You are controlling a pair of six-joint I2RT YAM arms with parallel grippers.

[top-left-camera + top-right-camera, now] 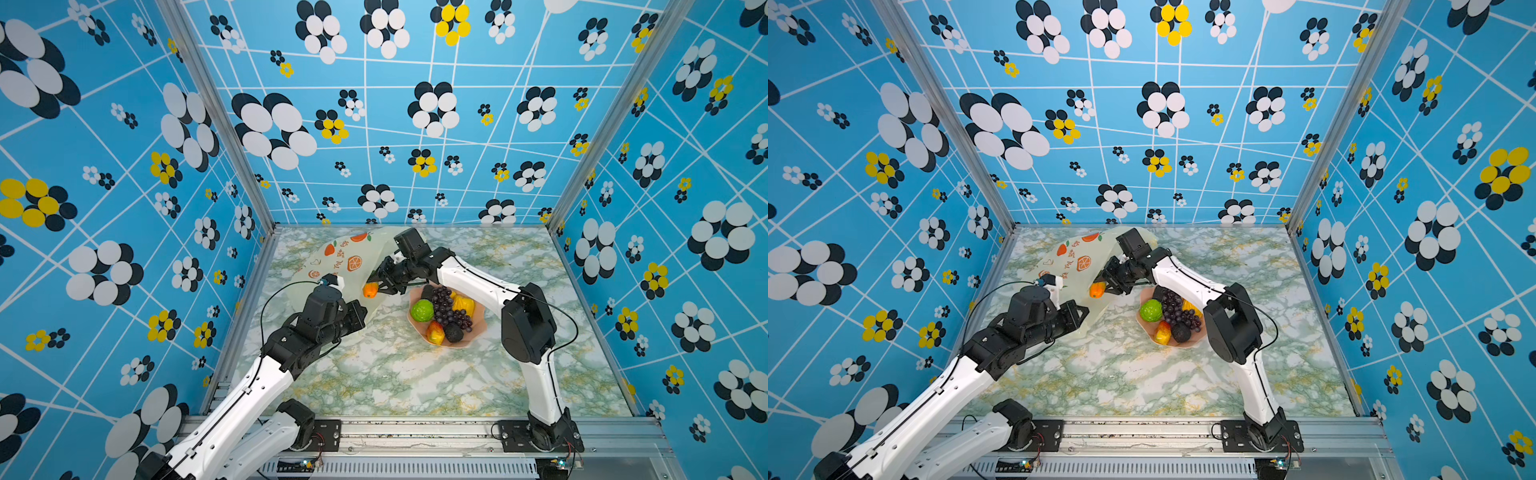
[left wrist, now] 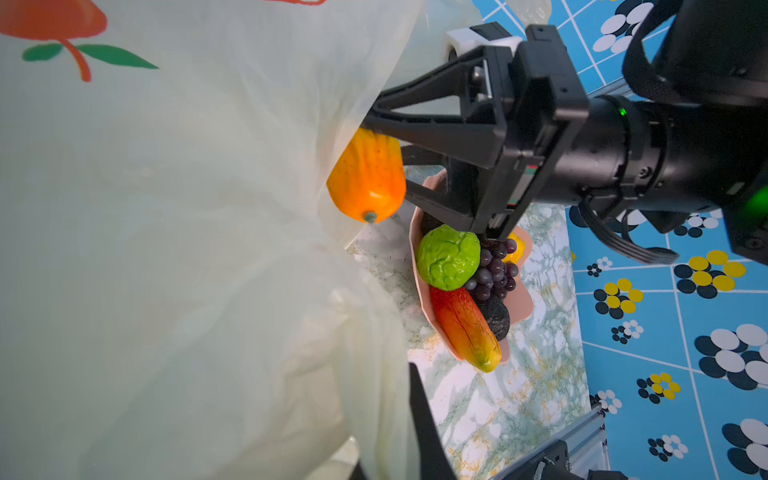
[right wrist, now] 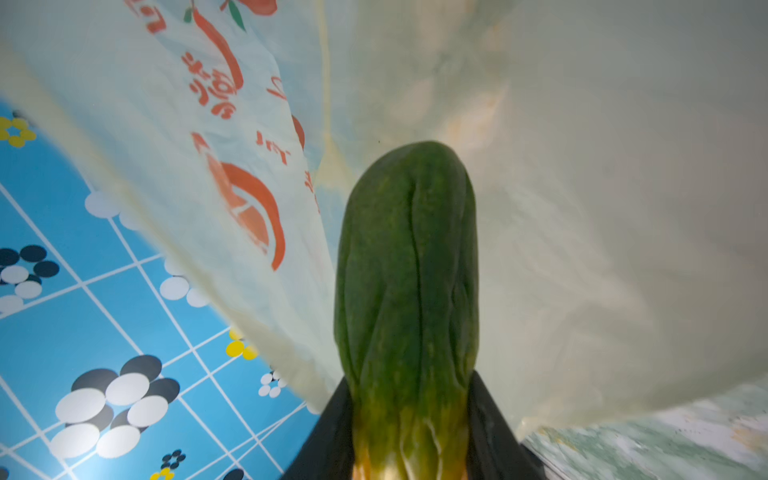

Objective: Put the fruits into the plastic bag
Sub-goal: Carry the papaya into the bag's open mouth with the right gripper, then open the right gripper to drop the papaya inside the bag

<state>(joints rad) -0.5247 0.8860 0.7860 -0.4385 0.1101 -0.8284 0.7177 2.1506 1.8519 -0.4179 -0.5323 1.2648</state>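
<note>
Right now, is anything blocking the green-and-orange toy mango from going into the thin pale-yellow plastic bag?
Nothing visible does. The right gripper holds the green-orange toy mango at the open mouth of the pale-yellow plastic bag; only its inside lies ahead.

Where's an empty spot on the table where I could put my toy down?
Biggest bare patch: the table front, between bowl and front rail. Also bare: the far right corner behind the right arm. Crowded: the gap between bag and bowl, where the right gripper holds the mango.

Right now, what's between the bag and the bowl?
The mango, gripped by the right end effector, over a strip of bare table; both top views show it.
</note>
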